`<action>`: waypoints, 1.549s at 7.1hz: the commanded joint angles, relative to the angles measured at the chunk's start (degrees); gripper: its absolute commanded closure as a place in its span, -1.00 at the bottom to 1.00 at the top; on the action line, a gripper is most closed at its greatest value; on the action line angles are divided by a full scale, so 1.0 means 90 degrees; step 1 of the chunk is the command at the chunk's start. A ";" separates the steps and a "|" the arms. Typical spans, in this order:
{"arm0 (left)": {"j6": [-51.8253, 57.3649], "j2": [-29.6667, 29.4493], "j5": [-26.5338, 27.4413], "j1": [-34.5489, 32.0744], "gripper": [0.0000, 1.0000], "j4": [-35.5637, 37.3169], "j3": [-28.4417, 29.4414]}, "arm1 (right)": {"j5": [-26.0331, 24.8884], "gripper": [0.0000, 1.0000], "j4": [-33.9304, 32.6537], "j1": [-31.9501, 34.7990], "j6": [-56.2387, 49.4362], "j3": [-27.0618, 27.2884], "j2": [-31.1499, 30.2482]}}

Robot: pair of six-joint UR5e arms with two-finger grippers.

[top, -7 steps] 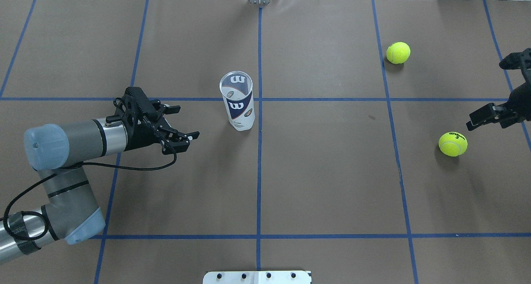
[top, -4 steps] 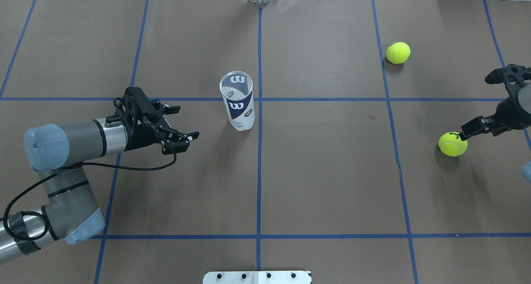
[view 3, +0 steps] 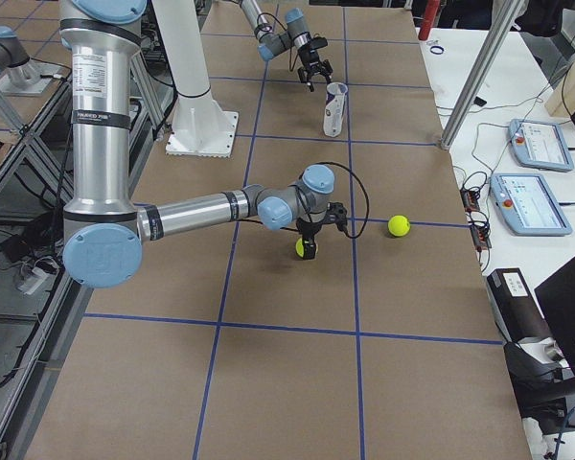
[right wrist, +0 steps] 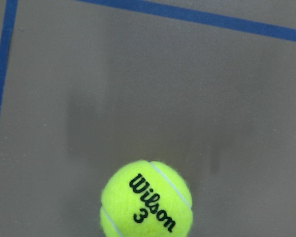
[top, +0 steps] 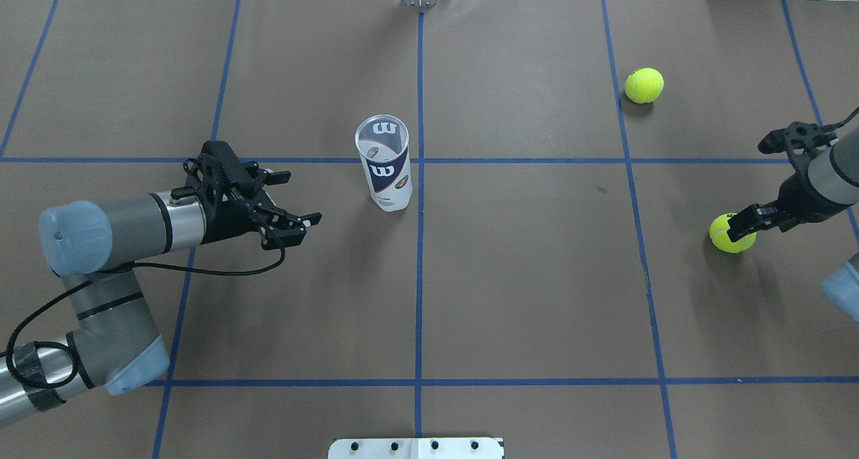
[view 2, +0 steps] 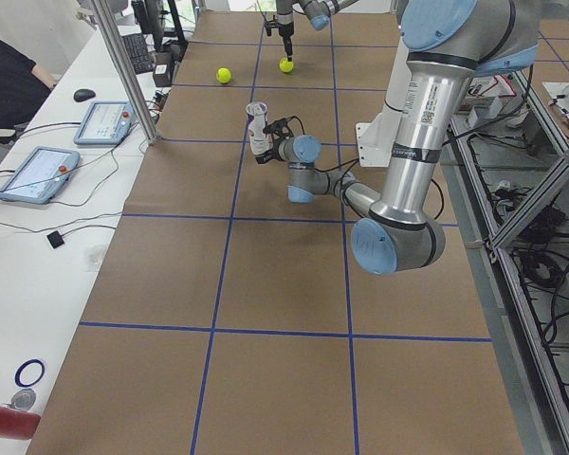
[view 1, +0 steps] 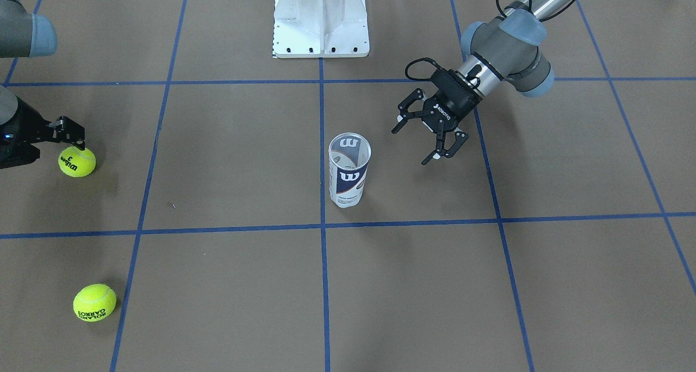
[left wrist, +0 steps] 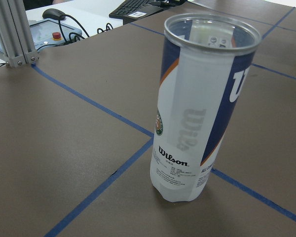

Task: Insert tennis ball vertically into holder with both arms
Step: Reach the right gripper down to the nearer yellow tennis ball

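The holder [top: 382,164] stood upright near the centre of the brown, blue-taped surface [top: 537,291]. It was a clear plastic cylinder with a metal rim and a navy-and-white label, open at the top. The left gripper [top: 301,196] hovered near it, jaws spread wide and holding nothing, bare surface between them. Two fuzzy yellow balls lay outside the holder, well apart from it: the far ball [top: 644,85] alone, the "Wilson 3" ball [top: 725,239] beneath the right gripper [top: 737,227], whose jaws were spread wide too. A white metal pedestal [view 1: 321,18] stood at the robot's edge.

Left hand [top: 302,196] spread wide; right hand [top: 741,225] points down, apparently spread too.
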 commanded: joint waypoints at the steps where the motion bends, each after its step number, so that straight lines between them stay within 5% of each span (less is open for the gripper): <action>1: 0.0000 -0.0005 0.0004 -0.0010 -0.99 -0.0038 -0.0008 | -0.0169 -1.00 0.0000 -0.0189 -0.0005 -0.0274 0.0197; 7: 0.0000 0.0034 0.0004 -0.0010 -0.99 -0.0038 0.0002 | -0.0208 -0.95 0.0000 -0.0317 -0.0005 -0.0519 0.0403; 8: 0.0010 0.0034 0.0004 -0.0010 -0.99 -0.0038 0.0002 | -0.0208 -0.68 0.0000 -0.0317 -0.0005 -0.0519 0.0403; 9: 0.0010 0.0034 0.0004 -0.0010 -0.99 -0.0038 0.0002 | -0.0208 -0.15 0.0000 -0.0317 -0.0005 -0.0519 0.0432; 10: 0.0010 0.0025 0.0004 -0.0010 -0.99 -0.0038 0.0002 | -0.0170 0.66 0.0000 -0.0307 -0.0014 -0.0355 0.0500; 11: 0.0010 0.0025 0.0004 -0.0010 -0.99 -0.0038 -0.0017 | -0.0034 1.00 -0.0077 -0.0123 -0.0024 -0.0131 0.0626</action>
